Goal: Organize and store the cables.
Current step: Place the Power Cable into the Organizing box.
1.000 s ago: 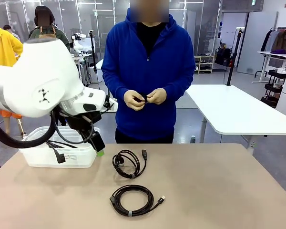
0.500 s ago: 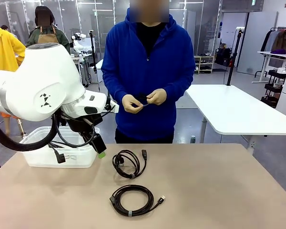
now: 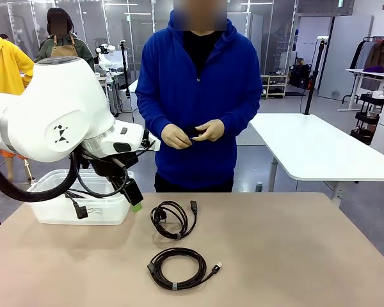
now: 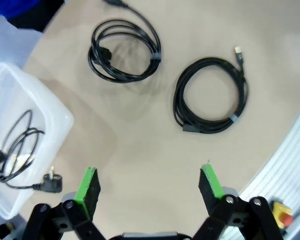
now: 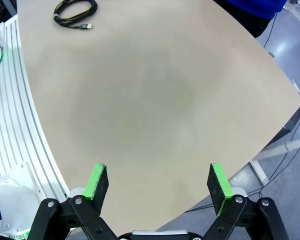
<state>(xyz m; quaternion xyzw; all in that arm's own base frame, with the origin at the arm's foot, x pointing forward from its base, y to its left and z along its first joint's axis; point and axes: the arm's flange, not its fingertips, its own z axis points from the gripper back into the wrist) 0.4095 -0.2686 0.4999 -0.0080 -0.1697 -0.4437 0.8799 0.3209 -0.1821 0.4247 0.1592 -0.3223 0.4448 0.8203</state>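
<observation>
Two coiled black cables lie on the tan table: a smaller coil (image 3: 173, 219) near the middle and a larger coil (image 3: 177, 268) with a metal plug tip closer to me. A third cable (image 3: 81, 210) with a two-pin plug rests in the clear bin (image 3: 51, 214). My left gripper (image 3: 133, 203) hangs open and holds nothing, just right of the bin and left of the smaller coil. From the left wrist, the open gripper (image 4: 150, 182) looks down on both coils (image 4: 125, 50) (image 4: 210, 95) and the binned cable (image 4: 15, 150). My right gripper (image 5: 157, 180) is open over bare table, far from a coil (image 5: 75, 12).
A person in a blue top stands at the far edge, both hands (image 3: 192, 134) together at waist height around a small dark item. The tan table (image 3: 288, 256) is bare on its right half. A white table (image 3: 320, 150) stands behind at the right.
My left arm shifted slightly down. The green tip of the right gripper at the picture's right edge has left the front view. The cables have not moved.
</observation>
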